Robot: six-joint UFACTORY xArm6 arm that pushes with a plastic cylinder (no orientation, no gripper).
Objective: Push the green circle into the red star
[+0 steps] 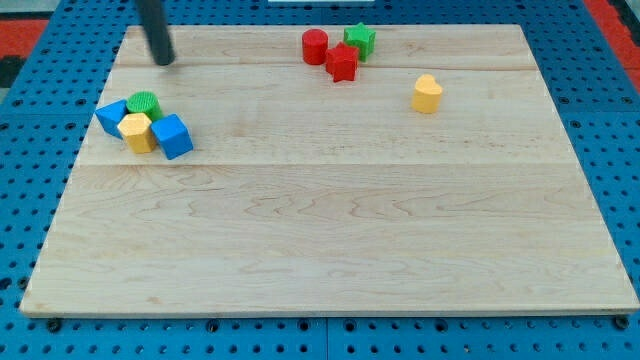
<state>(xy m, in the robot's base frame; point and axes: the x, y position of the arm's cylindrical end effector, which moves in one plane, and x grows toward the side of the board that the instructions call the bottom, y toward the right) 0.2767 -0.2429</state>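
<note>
Green circle [144,103] in front of my tip [164,62]

Single view, high, angled down over whole wooden board [330,250]

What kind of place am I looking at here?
Probably a robotics lab test bench: a pale wooden board lies on a blue perforated mounting surface, small coloured blocks such as the green circle and red star sit on it, and my tip rests near the top left.
</note>
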